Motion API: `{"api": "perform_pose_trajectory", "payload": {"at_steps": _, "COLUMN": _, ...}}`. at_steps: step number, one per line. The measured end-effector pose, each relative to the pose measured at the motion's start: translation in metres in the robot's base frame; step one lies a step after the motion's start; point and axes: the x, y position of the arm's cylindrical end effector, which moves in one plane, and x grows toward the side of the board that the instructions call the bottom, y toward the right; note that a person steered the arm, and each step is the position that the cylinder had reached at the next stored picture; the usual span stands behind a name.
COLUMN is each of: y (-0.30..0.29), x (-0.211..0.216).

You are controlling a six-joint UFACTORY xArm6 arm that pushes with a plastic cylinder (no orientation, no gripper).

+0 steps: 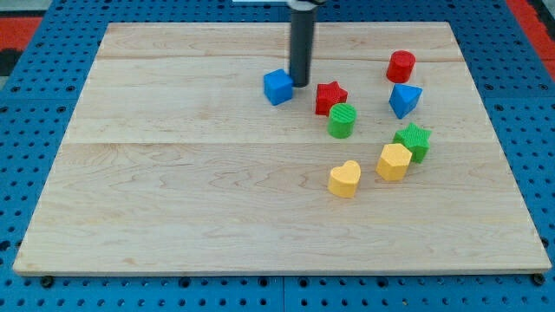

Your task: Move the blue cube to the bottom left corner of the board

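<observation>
The blue cube (278, 87) sits on the wooden board (173, 191), above the middle and slightly left of centre. My tip (300, 83) rests just at the cube's right side, touching or nearly touching it. The rod rises straight to the view's top. The board's bottom left corner (35, 260) lies far down and left of the cube.
A red star (330, 97) lies just right of my tip, with a green cylinder (342, 120) below it. Further right are a red cylinder (401, 66), a blue triangular block (404, 100), a green star (414, 140), a yellow hexagonal block (394, 161) and a yellow heart (345, 178).
</observation>
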Motion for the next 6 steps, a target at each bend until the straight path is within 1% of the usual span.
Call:
{"api": "perform_pose_trajectory", "payload": {"at_steps": 1, "y": -0.058, "x": -0.005}}
{"api": "perform_pose_trajectory", "payload": {"at_steps": 2, "y": -0.09, "x": -0.009}}
{"api": "perform_pose_trajectory", "payload": {"at_steps": 3, "y": -0.049, "x": -0.018}}
{"api": "perform_pose_trajectory", "payload": {"at_steps": 4, "y": -0.05, "x": -0.004}}
{"api": "perform_pose_trajectory", "payload": {"at_steps": 6, "y": -0.082, "x": -0.016}}
